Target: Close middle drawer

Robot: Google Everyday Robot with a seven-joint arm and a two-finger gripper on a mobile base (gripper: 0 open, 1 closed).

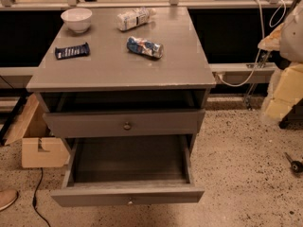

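The middle drawer (128, 195) sits at 6 o'clock in the view, pulled far out of the cabinet (118, 67) toward the camera. Its wide, low front runs along the 9-to-3 line and faces 6 o'clock, with a small pale knob (129, 201) at its centre. The deep tray reaches back toward 12 o'clock under the cabinet, its grey floor showing.

Just above it, the top drawer (123, 123) stands slightly out, with a dark knob (127, 126) in the middle of its front.

The gripper shows only as a blur in this view, its fingers open; I cannot tell whether they touch anything. A blurred pale and yellowish mass (285, 86) fills the 3 o'clock edge; it is the gripper.

On the cabinet top a white bowl (76, 19) stands at 11 o'clock, a bottle (135, 18) lies at 12, a crumpled blue packet (144, 47) near the middle, and a dark bar (72, 51) at 9. A box (40, 151) rests on the floor at 9 to 10 o'clock of the drawer.
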